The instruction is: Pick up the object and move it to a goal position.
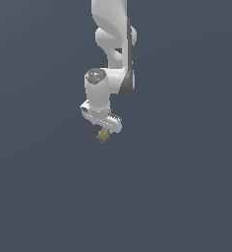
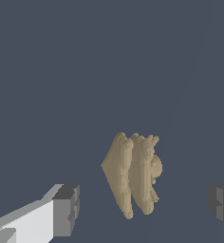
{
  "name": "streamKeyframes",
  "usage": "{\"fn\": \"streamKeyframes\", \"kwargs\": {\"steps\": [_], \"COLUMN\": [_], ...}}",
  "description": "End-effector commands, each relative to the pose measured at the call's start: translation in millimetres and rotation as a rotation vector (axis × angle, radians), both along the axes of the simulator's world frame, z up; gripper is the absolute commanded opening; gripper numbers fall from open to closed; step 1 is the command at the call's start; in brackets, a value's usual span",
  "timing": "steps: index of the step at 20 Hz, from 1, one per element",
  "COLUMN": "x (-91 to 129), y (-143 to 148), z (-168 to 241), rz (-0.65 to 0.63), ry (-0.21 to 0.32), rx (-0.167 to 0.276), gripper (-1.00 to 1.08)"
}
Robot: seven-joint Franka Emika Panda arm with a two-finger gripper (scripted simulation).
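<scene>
One tan-brown object (image 1: pixel 103 135) sits directly beneath the white gripper (image 1: pixel 105 129) in the exterior view, clear of its underside; the fingers are too small there to make out. In the wrist view, the object (image 2: pixel 133 175) lies between the two spread fingertips (image 2: pixel 66 210), clear of both, so the gripper (image 2: pixel 144 206) is released. Both fingers are cut off at the frame's edges.

Arm (image 1: pixel 110 29): smooth white casing, plastic-looking, soft sheen, with dark grey matt panels down one side. Claw (image 1: pixel 104 132): same smooth white body; fingertips (image 2: pixel 66 210) capped in flat grey matt pads, faceted. Object (image 2: pixel 133 174): tan-brown, matt, rough and ridged, jagged at the edges, material not identifiable. Background surface (image 1: pixel 187 197): uniform slate-blue, matt, featureless.
</scene>
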State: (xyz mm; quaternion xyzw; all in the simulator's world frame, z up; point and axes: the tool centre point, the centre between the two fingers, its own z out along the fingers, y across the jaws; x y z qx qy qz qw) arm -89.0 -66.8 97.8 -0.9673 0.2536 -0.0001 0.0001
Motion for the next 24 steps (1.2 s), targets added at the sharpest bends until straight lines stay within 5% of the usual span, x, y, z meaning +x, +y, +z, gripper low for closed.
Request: {"fn": "streamKeyframes", "kwargs": {"steps": [1,19,20,24], "x": [0.0,-1.8,-1.8,-1.8], "y": [0.0,-0.3,-0.3,-0.3], "z": [0.0,-50.8,-50.8,-50.8], "rz": [0.0,-0.006,-0.006,-0.006], "ry": [0.0,0.0,0.0,0.0], "rx": [0.0,0.0,0.0,0.0], "gripper": [1.0,1.0,-1.0,-1.0]}}
